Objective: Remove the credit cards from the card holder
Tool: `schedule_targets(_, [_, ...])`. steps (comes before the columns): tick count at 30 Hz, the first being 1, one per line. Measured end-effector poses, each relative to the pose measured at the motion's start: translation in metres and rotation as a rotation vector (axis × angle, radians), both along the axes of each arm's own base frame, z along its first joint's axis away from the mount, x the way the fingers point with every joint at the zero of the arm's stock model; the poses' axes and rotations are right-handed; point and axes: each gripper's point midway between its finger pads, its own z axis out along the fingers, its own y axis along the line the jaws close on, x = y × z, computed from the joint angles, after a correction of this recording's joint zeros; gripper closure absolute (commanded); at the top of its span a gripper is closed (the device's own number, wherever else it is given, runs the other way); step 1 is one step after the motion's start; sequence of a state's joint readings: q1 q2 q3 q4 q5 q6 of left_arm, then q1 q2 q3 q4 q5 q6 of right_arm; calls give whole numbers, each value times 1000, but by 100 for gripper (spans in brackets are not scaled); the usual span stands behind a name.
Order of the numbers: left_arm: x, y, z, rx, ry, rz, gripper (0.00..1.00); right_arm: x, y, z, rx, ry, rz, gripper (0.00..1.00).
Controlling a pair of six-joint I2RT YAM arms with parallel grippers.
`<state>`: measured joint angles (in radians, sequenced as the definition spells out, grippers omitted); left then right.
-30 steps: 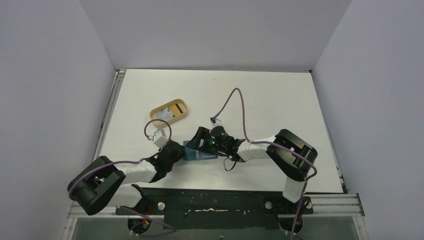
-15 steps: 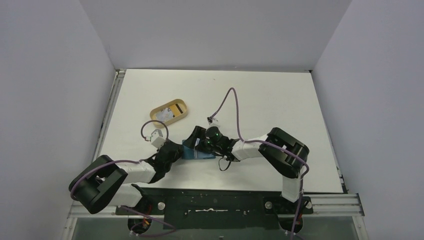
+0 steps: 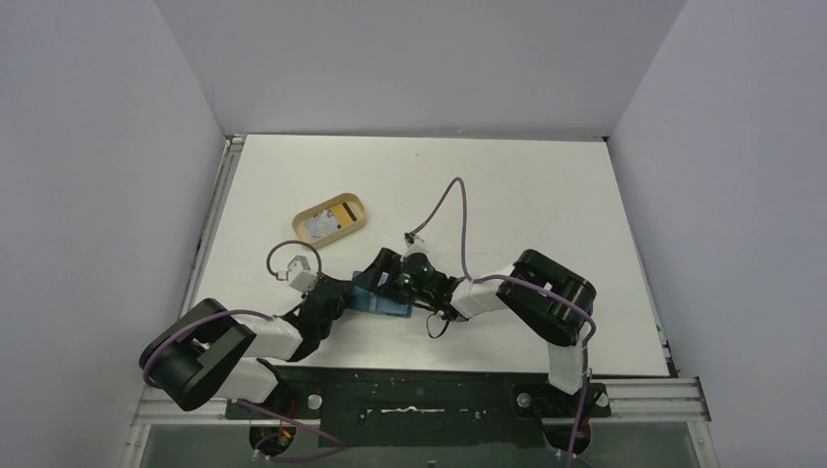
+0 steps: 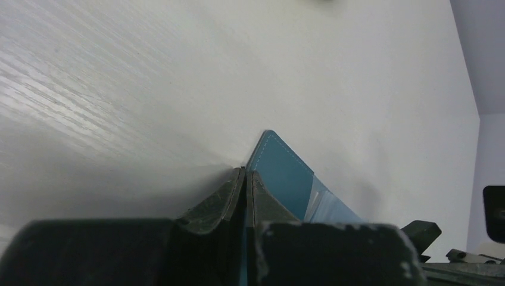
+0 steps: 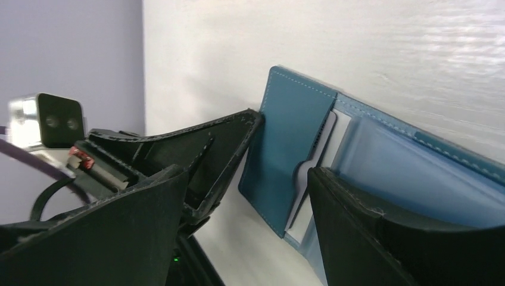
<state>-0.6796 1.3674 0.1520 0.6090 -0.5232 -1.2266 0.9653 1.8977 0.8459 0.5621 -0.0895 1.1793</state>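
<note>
The teal card holder point(image 3: 383, 302) lies open on the table between my two grippers. My left gripper point(image 4: 245, 179) is shut on the edge of its teal flap point(image 4: 287, 174). Over the open inside hangs my right gripper point(image 5: 247, 179), open, with one finger point(image 5: 128, 238) on the left gripper's side and the other finger point(image 5: 369, 238) above the light blue pockets point(image 5: 411, 173). A whitish credit card point(image 5: 340, 136) sticks out of the teal pocket point(image 5: 286, 155), and nothing is held between the right fingers. More credit cards point(image 3: 318, 225) lie in the tan tray point(image 3: 357, 221).
The oval tan tray sits behind and left of the card holder. A purple cable point(image 3: 456, 210) arcs above the right arm. The table's left edge rail point(image 3: 216, 210) runs close to the tray, and grey walls stand round the table.
My right gripper has slid left and a little nearer, further over the open card holder. The left arm and the card holder have shifted slightly to the left.
</note>
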Motion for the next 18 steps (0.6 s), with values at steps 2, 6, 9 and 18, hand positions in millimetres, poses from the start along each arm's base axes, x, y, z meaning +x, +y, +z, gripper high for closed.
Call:
schedule_targets(2, [2,5,0,0,-13,25,100,-2,5,1,66,14,3,26])
schedule_targets(6, [5,13,0,-6,-30,61,100,-2,11,2,120,34,-3,24])
schedule_targets(9, [5,13,-1,-22,-35,68,100,-2,10,0,92,48,-10,23])
schedule_targets(18, [11,0,-5,-148,-46,56,100,-14,6,1,-166,148,-45,19])
